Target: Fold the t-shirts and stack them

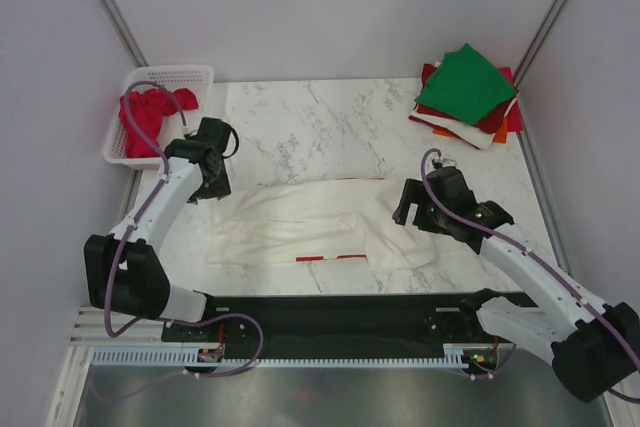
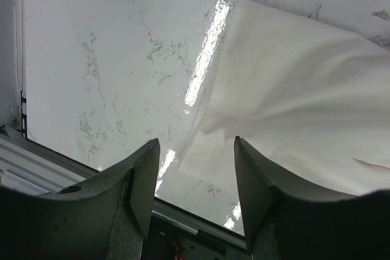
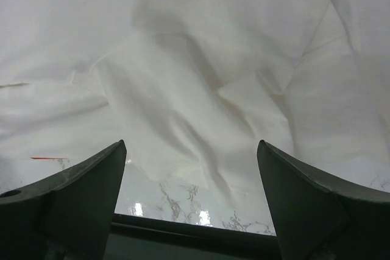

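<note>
Left pincer (image 2: 195,150) and right pincer (image 3: 190,147) — arms bent low — gape empty over the cream-white t-shirt (image 1: 300,222).

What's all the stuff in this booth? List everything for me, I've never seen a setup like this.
table: one, white marble, under everything
cream shirt: one, cream-white, laid out at the near middle
pile of folded shirts: one pile, green on top, dark red, orange and white below, far right corner
basket: one, white plastic, far left corner
red shirt: one, red, bunched in the basket
left gripper: one, dark, open, over the cream shirt's left edge
right gripper: one, dark, open, over its right end
</note>
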{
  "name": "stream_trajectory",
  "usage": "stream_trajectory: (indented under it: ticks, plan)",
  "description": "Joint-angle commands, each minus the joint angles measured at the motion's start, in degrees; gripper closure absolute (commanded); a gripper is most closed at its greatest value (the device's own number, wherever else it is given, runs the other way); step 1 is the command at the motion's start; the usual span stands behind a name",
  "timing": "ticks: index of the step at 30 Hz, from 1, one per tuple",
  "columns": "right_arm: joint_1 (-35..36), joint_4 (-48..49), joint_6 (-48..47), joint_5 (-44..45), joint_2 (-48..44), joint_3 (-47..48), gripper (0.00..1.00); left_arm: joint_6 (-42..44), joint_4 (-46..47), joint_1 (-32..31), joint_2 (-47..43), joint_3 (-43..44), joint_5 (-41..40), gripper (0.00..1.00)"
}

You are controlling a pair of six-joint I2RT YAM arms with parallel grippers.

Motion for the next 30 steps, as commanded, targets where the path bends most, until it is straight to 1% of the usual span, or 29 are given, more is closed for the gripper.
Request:
stream_trajectory:
  ticks: [1, 2, 4, 6, 9, 10, 11, 13, 14, 16, 17, 19, 20, 22, 23, 24, 25, 26, 27, 28, 29, 30]
  plan:
    - [0.22, 7.08, 0.76, -1.10, 6.23, -0.34, 0.04, -1.77, 1.26, -2.08, 2.10, 1.66, -1.37, 0.41]
    - [0.22, 8.13, 0.67, -0.76, 9.56, -0.25, 0.04, -2.73, 1.52, -2.78, 3.15, 1.57, -2.15, 0.41]
    - [0.13, 11.65, 0.58, -0.23, 13.17, -0.08, 0.04, -3.70, 2.23, -5.06, 6.84, 1.48, -2.77, 0.42]
    - [0.04, 14.28, 0.75, 0.74, 20.97, 0.71, 0.04, -5.28, 2.40, -6.56, 11.05, 2.53, -2.34, 0.43]
    - [-0.22, 17.53, 1.28, 0.30, 26.88, 2.81, 0.04, -6.25, 2.41, -7.97, 15.45, 3.68, -2.07, 0.44]
    - [-0.31, 18.16, 1.37, 0.39, 28.99, 3.87, 0.04, -6.43, 2.40, -8.15, 18.16, 4.03, -1.99, 0.44]
    - [-0.22, 18.86, 1.46, 0.47, 33.10, 4.92, 0.04, -7.04, 2.40, -8.24, 19.24, 4.21, -1.90, 0.44]
    - [-0.48, 20.09, 1.46, 1.09, 37.52, 9.22, 0.04, -7.39, 2.40, -8.85, 21.43, 3.95, -0.85, 0.45]
    - [-0.57, 20.10, 1.20, 1.44, 42.24, 11.16, 0.04, -7.74, 2.32, -9.20, 23.10, 2.90, -0.49, 0.45]
    - [-1.27, 19.66, 0.85, 1.71, 47.27, 17.83, 0.04, -8.36, 2.32, -11.05, 23.81, 1.58, -0.14, 0.46]
    - [-1.54, 19.13, 0.67, 1.71, 52.25, 23.34, 0.04, -9.40, 2.49, -11.92, 23.73, 0.09, -0.14, 0.46]
    - [-1.98, 17.12, 0.41, 1.97, 57.29, 29.86, 0.04, -10.73, 2.67, -14.47, 23.38, -2.54, 0.47, 0.46]
    - [-2.15, 16.15, 0.14, 2.49, 62.53, 37.55, 0.04, -12.39, 3.19, -15.26, 23.03, -3.86, 1.61, 0.46]
    - [-2.86, 12.72, -0.21, 2.50, 68.36, 46.72, 0.04, -14.15, 3.98, -18.42, 22.68, -8.07, 4.33, 0.47]
    - [-2.95, 12.02, -0.73, 0.84, 74.74, 56.95, 0.04, -15.90, 5.81, -20.09, 22.24, -9.57, 8.95, 0.47]
    - [-3.29, 10.53, -1.09, -0.56, 78.28, 62.97, 0.04, -17.14, 6.62, -24.02, 20.84, -10.89, 11.35, 0.47]
    - [-3.39, 10.17, -1.79, -2.67, 85.45, 69.29, 0.04, -18.98, 7.15, -26.32, 20.05, -12.56, 13.64, 0.47]
    - [-3.30, 10.69, -2.58, -8.69, 89.01, 81.97, 0.04, -22.56, 7.93, -28.96, 18.91, -13.01, 18.97, 0.48]
    - [-3.30, 11.04, -4.32, -11.62, 92.61, 88.63, 0.03, -24.25, 9.51, -34.99, 16.89, -12.76, 21.37, 0.47]
    - [-3.30, 11.22, -5.04, -14.52, 96.04, 94.96, 0.03, -26.01, 9.70, -38.01, 15.92, -10.93, 23.22, 0.46]
    - [-3.39, 11.65, -5.39, -18.99, 101.21, 104.51, 0.02, -29.07, 9.53, -40.65, 15.21, -9.52, 25.41, 0.46]
    - [-4.00, 15.23, -5.57, -20.95, 102.48, 106.52, 0.02, -30.41, 9.52, -45.02, 14.33, -8.02, 25.96, 0.45]
